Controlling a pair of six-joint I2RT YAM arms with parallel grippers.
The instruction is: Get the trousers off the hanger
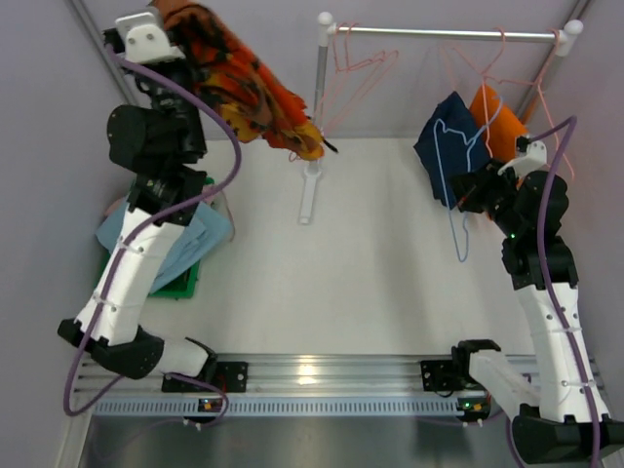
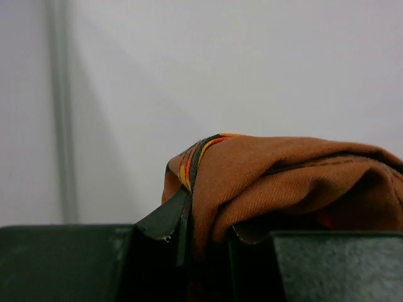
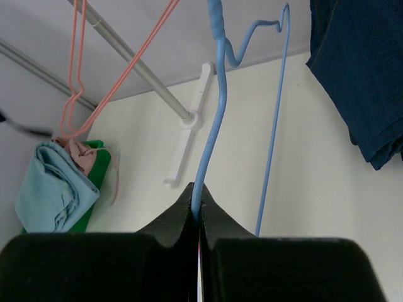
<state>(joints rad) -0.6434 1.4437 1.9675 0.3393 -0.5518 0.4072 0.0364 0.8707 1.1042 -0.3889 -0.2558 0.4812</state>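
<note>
My left gripper (image 1: 174,29) is raised at the far left and shut on the orange-and-red patterned trousers (image 1: 239,88), which hang from it clear of the rail. In the left wrist view the cloth (image 2: 283,182) is pinched between the jaws (image 2: 208,236). My right gripper (image 1: 480,190) is shut on the wire of a blue hanger (image 3: 211,126) that hangs off the rail (image 1: 439,34). The navy trousers (image 1: 448,146) hang behind that blue hanger (image 1: 453,210) and show at the right of the right wrist view (image 3: 359,69). Plain orange trousers (image 1: 492,122) hang behind them.
Light blue trousers (image 1: 200,239) and pink trousers (image 3: 79,154) lie piled on a green tray (image 1: 185,283) at the left. Empty pink hangers (image 1: 356,63) hang at the rail's left end. The rail's white post and foot (image 1: 310,190) stand mid-table.
</note>
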